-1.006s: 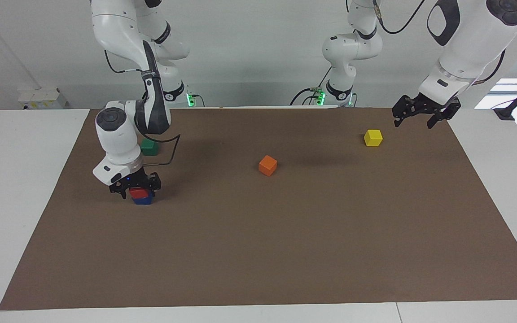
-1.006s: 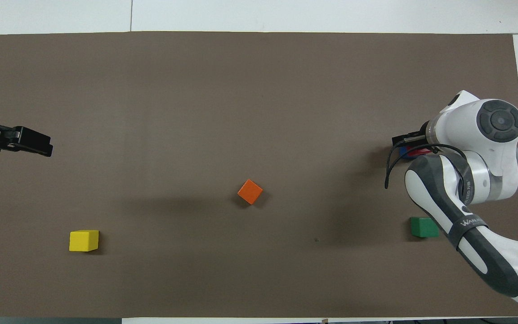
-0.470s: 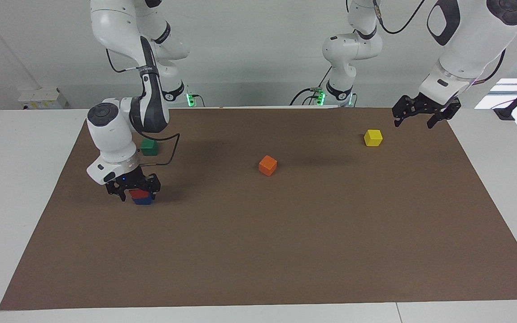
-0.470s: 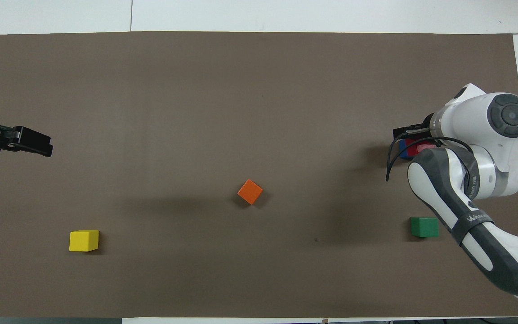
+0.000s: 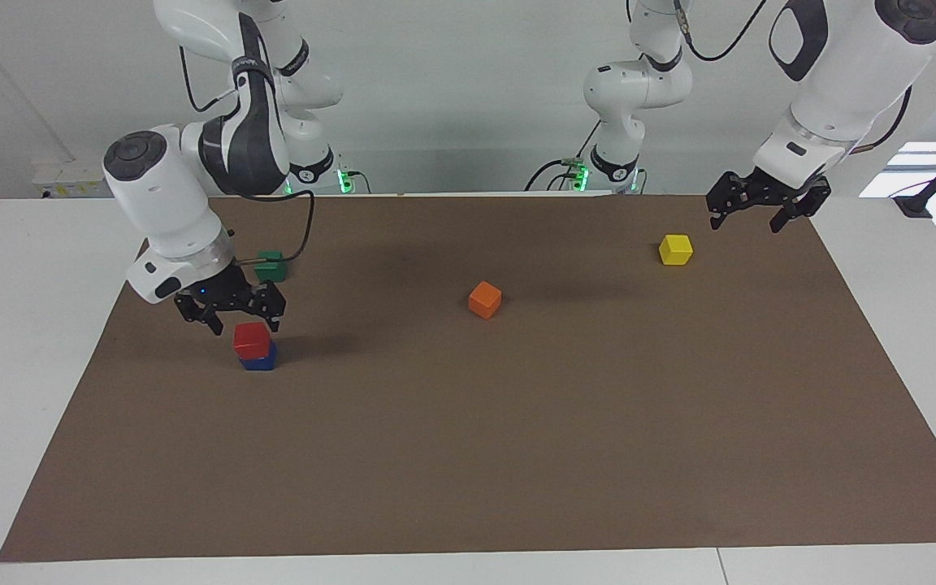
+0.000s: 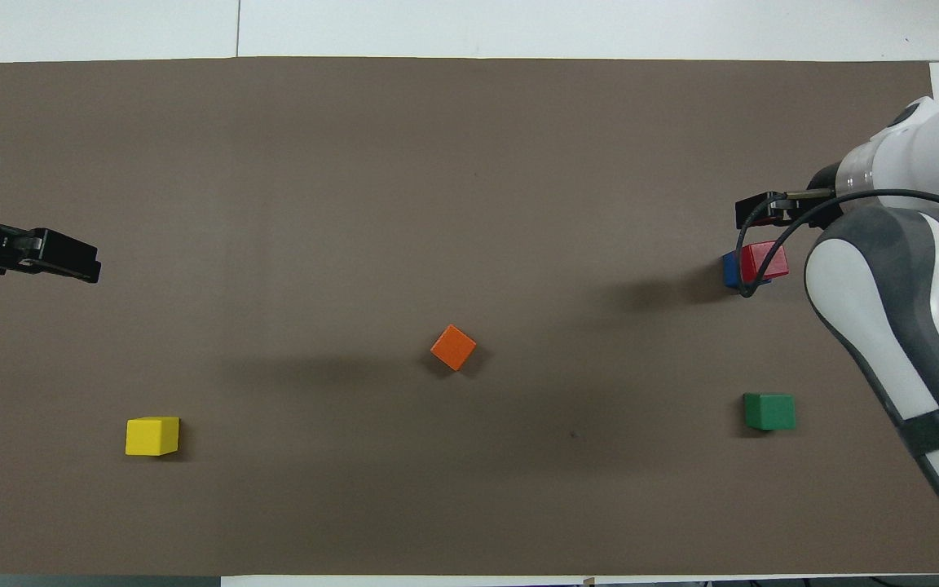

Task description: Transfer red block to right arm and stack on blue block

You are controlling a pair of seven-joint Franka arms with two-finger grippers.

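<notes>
The red block [image 5: 251, 339] sits on the blue block [image 5: 260, 361] near the right arm's end of the brown mat; the stack also shows in the overhead view, red block [image 6: 765, 260] on blue block [image 6: 730, 269]. My right gripper [image 5: 242, 322] is open and empty, raised just above the red block and clear of it; it also shows in the overhead view [image 6: 763, 214]. My left gripper [image 5: 747, 221] is open and empty, waiting in the air over the left arm's end of the mat [image 6: 62, 265].
An orange cube [image 5: 485, 299] lies mid-mat. A yellow cube [image 5: 675, 249] lies under and beside my left gripper. A green cube [image 5: 270, 266] lies nearer to the robots than the stack, close to the right arm's wrist cable. The brown mat [image 5: 517, 455] covers the table.
My right gripper has risen off the red block. The red block stays on the blue block. The left arm has hardly moved.
</notes>
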